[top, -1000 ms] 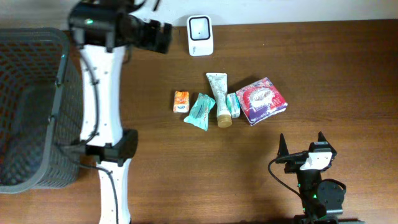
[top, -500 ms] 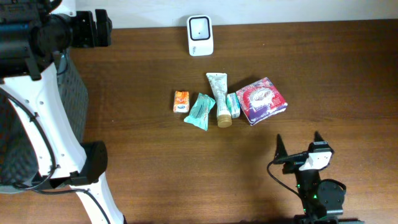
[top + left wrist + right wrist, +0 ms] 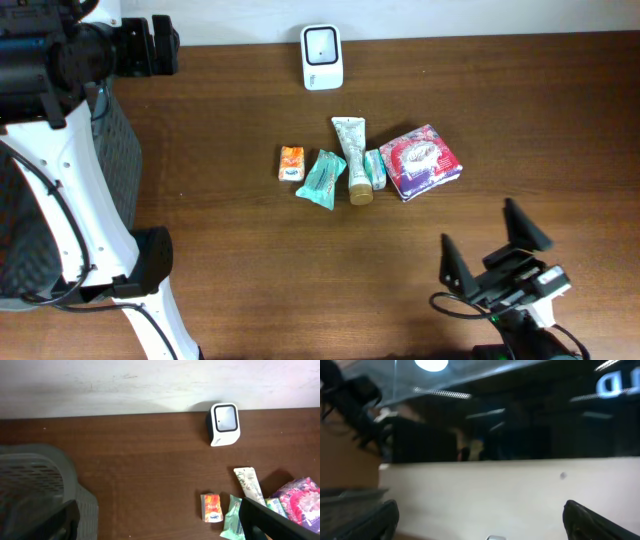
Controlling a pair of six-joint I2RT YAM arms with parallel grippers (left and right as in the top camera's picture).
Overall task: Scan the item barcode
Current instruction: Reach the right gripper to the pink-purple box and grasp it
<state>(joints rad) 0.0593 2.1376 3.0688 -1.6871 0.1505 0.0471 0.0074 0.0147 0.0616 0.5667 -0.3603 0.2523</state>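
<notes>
Several small items lie in a row at mid-table: an orange packet [image 3: 291, 163] [image 3: 212, 508], a teal packet [image 3: 322, 179] [image 3: 232, 520], a cream tube [image 3: 352, 155] [image 3: 249, 485], a small green packet [image 3: 375, 170] and a pink-purple pack [image 3: 420, 160] [image 3: 300, 505]. No barcode shows on any of them. The white scanner [image 3: 322, 57] [image 3: 224, 423] stands at the back edge by the wall. My left gripper [image 3: 165, 45] [image 3: 160, 530] hangs high at the far left, open and empty. Near the front right, my right gripper [image 3: 487, 250] [image 3: 487, 522] is open and empty, facing the wall.
A grey mesh basket [image 3: 110, 130] [image 3: 35, 485] stands at the left edge, largely hidden in the overhead view by my left arm [image 3: 70, 200]. Bare brown tabletop [image 3: 230, 260] lies between the basket and the items. A pale wall [image 3: 125, 382] runs along the back.
My left arm swung left and up, away from the scanner toward the basket side, then held still. My right gripper has just shifted right and tipped upward. The items stay put.
</notes>
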